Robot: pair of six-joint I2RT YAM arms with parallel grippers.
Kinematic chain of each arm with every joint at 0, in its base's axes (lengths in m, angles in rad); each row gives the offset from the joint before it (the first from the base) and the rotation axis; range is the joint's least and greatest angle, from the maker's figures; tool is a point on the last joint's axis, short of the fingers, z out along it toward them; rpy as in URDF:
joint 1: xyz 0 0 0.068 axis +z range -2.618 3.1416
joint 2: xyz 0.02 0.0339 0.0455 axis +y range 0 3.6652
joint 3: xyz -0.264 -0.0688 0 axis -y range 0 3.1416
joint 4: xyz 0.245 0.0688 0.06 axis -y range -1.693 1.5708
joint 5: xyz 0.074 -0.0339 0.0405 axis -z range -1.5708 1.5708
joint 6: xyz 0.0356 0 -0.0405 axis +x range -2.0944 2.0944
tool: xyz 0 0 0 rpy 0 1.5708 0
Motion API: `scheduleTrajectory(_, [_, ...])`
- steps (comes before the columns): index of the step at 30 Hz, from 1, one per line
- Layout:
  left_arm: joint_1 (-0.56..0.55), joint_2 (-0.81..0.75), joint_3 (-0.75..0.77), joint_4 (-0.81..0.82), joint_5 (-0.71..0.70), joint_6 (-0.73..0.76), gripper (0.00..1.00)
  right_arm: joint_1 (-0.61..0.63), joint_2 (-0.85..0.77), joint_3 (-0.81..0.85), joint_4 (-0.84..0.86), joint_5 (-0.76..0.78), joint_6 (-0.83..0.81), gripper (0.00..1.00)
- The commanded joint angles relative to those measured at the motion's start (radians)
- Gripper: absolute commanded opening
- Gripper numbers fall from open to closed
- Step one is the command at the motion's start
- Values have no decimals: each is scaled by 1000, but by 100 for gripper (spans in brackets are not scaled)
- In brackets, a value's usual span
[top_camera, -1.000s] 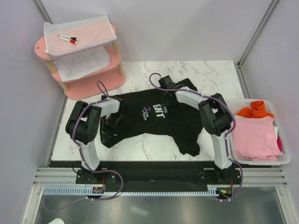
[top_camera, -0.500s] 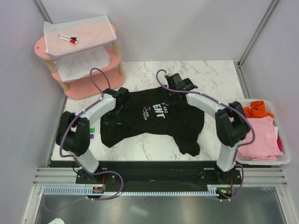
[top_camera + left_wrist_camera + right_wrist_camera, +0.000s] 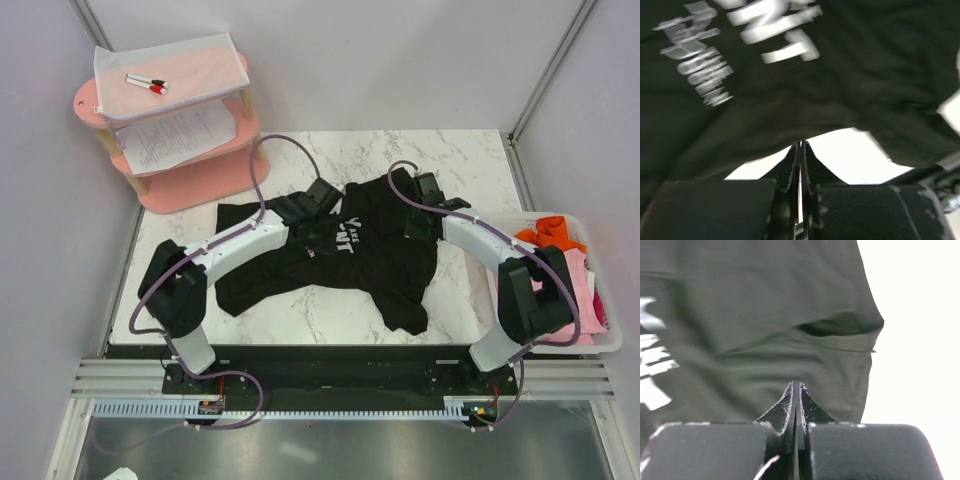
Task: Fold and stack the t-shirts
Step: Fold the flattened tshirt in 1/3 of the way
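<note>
The black t-shirt [image 3: 370, 265] with white chest lettering lies rumpled on the marble table [image 3: 330, 315]. My left gripper [image 3: 322, 195] reaches over its middle beside the lettering. Its jaws are shut, tips in the air above the cloth, and the shirt [image 3: 840, 60] lies on the table below them. My right gripper [image 3: 422, 195] is at the shirt's upper right. Its jaws are shut, tips [image 3: 793, 385] in the air above the shirt [image 3: 765, 300]. A pink t-shirt [image 3: 545, 295] and an orange one [image 3: 545, 235] lie in the basket.
A white basket [image 3: 560, 345] stands at the table's right edge. A pink shelf unit [image 3: 200, 180] at the back left holds printed paper sheets [image 3: 180, 135] and markers [image 3: 147, 84]. Grey walls close in the table's sides.
Both grippers have moved to the right above the shirt. The shirt's top part and lettering have stayed about where they were.
</note>
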Motion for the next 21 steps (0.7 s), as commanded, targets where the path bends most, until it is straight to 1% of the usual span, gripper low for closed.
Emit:
scheduleTrajectory(1, [-64,88,46,275,242,-56,2,-49,100,-18,39,15,22,0])
scheduleTrajectory(3, [-96,168,90,340,287,-87,2,-72,146,13,59,0,26,0])
scheduleTrajectory(5, [-121,234,166,347,322,-102,2,-86,210,37,69,-14,23,0])
scheduleTrajectory(6, [-143,297,193,349,334,-107,2,-98,232,66,76,-23,23,0])
scheduleTrajectory(8, [-160,352,260,357,386,-130,2,-107,292,108,81,-29,17,0])
scheduleTrajectory(9, [-177,409,279,357,399,-137,2,-117,312,119,78,-34,17,0])
scheduleTrajectory(11, [-191,455,319,354,429,-160,2,-127,350,143,72,-49,19,0])
scheduleTrajectory(13, [-202,503,326,354,449,-176,2,-138,367,148,67,-51,20,0])
scheduleTrajectory(15, [-205,518,313,347,451,-196,2,-146,372,148,66,-43,17,0])
scheduleTrajectory(21, [-205,535,257,301,391,-208,2,-154,372,157,47,6,-14,0])
